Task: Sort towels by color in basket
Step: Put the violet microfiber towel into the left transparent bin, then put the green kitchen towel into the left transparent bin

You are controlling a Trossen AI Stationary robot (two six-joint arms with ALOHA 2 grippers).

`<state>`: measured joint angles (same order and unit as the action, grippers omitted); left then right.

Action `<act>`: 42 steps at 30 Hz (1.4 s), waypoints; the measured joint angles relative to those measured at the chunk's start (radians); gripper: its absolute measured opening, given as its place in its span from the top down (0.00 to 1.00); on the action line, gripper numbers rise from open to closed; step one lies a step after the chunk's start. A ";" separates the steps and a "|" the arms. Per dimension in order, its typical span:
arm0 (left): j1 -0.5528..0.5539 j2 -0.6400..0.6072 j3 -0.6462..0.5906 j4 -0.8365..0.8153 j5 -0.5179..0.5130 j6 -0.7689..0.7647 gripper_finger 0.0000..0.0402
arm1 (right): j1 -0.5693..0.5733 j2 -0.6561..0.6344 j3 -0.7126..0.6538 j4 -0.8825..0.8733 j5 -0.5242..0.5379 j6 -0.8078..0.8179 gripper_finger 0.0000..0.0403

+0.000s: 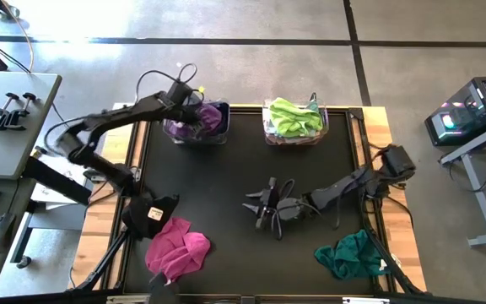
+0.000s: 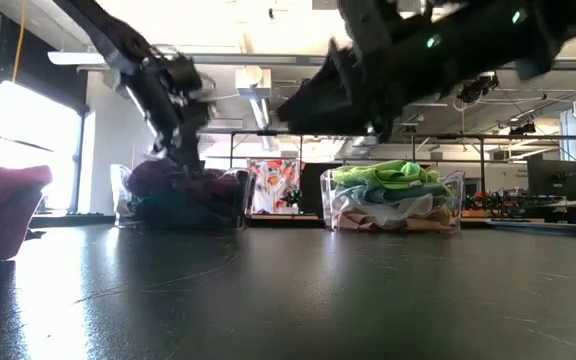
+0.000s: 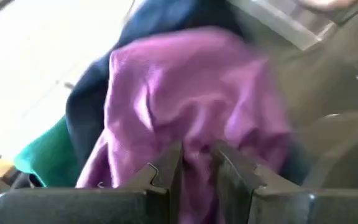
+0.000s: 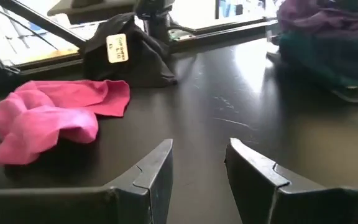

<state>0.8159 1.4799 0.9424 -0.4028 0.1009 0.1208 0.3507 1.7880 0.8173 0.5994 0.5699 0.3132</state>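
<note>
My left gripper reaches down into the clear left basket at the mat's far edge, shut on a purple towel. Navy and teal cloths lie beneath it. The right basket holds lime green, white and pale cloths. My right gripper hovers open over the mat's middle, touching nothing. A magenta towel, a black towel with a label and a teal towel lie crumpled on the mat. My left gripper pinches a fold of the purple towel between its two fingers, coming from above and slanting down into the basket. The rest of the towel is heaped on the navy cloth inside the basket.
The black mat lies on a wooden table. A side table with clamps stands to the left, and a computer on a desk to the right. The mat between the baskets and the near towels is bare.
</note>
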 joint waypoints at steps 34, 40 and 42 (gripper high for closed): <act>-0.900 -0.440 -0.459 0.679 -0.123 -0.101 0.82 | 0.485 -0.217 0.306 -1.626 -0.705 1.201 0.51; -0.905 -0.439 -0.466 0.700 -0.151 -0.104 0.82 | 0.515 -0.216 0.155 -1.421 -0.856 1.310 0.36; -0.905 -0.439 -0.466 0.698 -0.151 -0.109 0.82 | 0.519 -0.216 0.092 -1.376 -0.915 1.316 0.36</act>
<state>-0.0891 1.0405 0.4759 0.2948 -0.0498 0.0116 0.8694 1.5719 0.9096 -0.7770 -0.3449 1.6291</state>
